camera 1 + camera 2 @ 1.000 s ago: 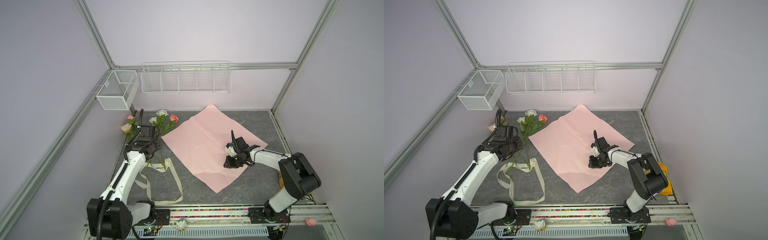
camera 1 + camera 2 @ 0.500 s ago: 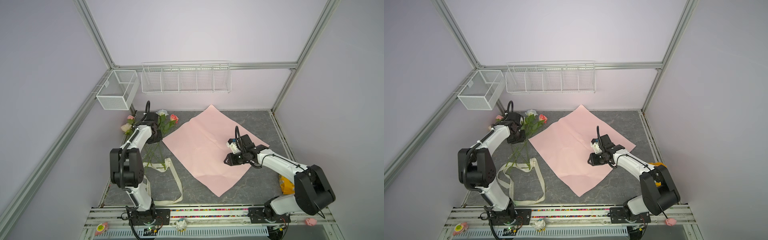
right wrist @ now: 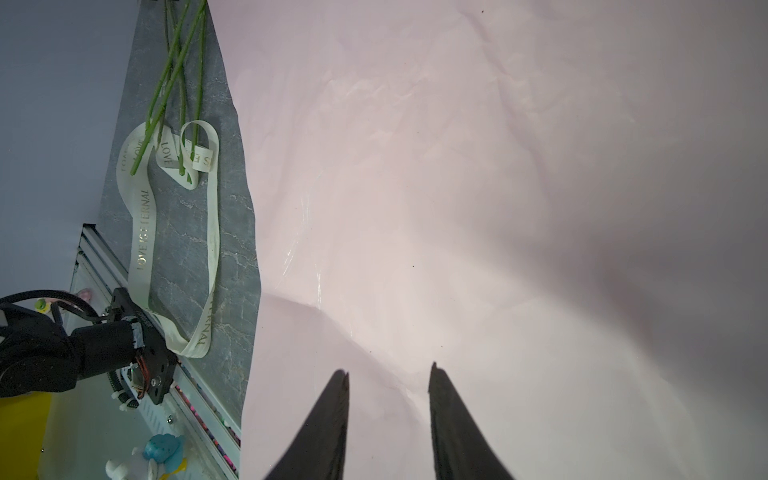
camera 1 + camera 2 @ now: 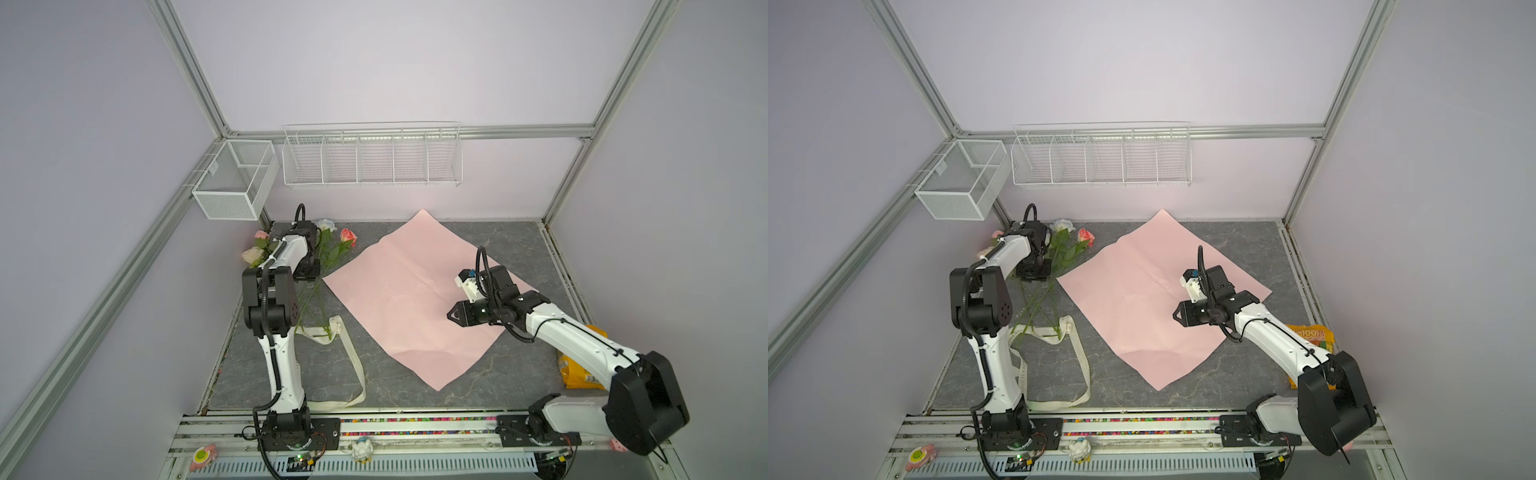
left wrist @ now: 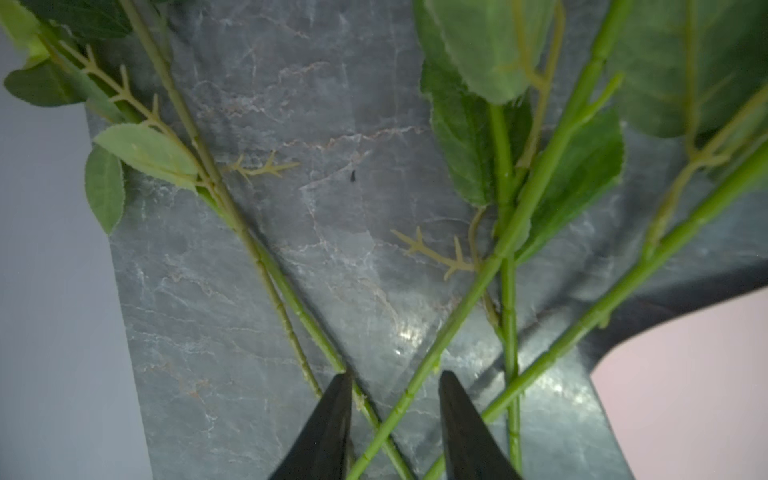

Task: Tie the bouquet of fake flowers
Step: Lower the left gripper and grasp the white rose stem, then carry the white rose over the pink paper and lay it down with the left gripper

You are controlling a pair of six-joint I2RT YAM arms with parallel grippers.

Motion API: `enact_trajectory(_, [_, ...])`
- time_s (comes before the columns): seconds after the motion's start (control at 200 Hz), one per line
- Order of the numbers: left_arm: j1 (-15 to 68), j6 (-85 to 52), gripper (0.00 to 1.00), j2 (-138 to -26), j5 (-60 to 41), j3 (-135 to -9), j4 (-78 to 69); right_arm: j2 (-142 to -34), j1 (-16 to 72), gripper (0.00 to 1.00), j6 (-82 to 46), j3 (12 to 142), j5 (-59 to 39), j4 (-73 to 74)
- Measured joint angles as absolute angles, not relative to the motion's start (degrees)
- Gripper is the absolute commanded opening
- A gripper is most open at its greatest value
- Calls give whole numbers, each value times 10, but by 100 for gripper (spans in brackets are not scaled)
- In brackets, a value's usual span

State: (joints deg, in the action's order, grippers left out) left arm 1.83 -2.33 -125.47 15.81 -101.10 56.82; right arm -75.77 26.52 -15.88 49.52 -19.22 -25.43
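The bouquet of fake flowers [image 4: 332,249] [image 4: 1065,249] lies loose at the back left, its green stems fanned on the grey table. It is not wrapped. My left gripper [image 4: 308,272] [image 4: 1034,273] [image 5: 395,376] hangs low over the stems and is open. Two stems [image 5: 478,286] cross between its fingers, with a gap on each side. The pink paper [image 4: 407,291] [image 4: 1133,299] [image 3: 457,166] lies spread flat in the middle. My right gripper [image 4: 451,316] [image 4: 1177,316] [image 3: 388,368] is open just above the paper with nothing in it. The stem ends [image 3: 178,70] rest on the cream ribbon [image 4: 353,361] [image 4: 1079,365] [image 3: 143,232].
White wire baskets [image 4: 372,158] hang on the back wall and a mesh box [image 4: 232,183] on the left wall. A yellow snack bag [image 4: 582,365] lies at the right edge under my right arm. The arm rail [image 4: 415,422] runs along the front.
My left arm has folded upright and its gripper has moved slightly back onto the stems. My right arm's elbow has swung out to the right while its gripper stayed over the paper.
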Motion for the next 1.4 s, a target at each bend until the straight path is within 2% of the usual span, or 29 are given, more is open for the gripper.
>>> enact_trajectory(0.2, [18,-2,36,-1279,149,-1014,580,-756,269,37,-163,495,-189,-255])
enact_trajectory(0.31, [17,5,32,-1284,146,-1019,584,-756,271,38,-164,495,-189,-255])
enact_trajectory(0.43, [16,15,20,-1287,141,-1022,587,-756,273,37,-165,495,-187,-255])
enact_trajectory(0.475, [16,18,18,-1287,140,-1022,587,-756,273,38,-165,495,-185,-255])
enact_trajectory(0.585, [15,25,5,-1287,135,-1022,588,-756,275,38,-165,495,-180,-255])
enact_trajectory(0.695, [15,38,0,-1287,138,-1020,590,-757,276,38,-165,495,-180,-255])
enact_trajectory(0.935, [19,37,0,-1248,155,-985,589,-757,279,38,-167,495,-174,-254])
enact_trajectory(1.24, [43,18,0,-1088,183,-931,583,-756,279,38,-177,492,-149,-244])
enact_trajectory(1.4, [85,6,0,-1030,170,-916,584,-740,279,40,-185,484,-106,-238])
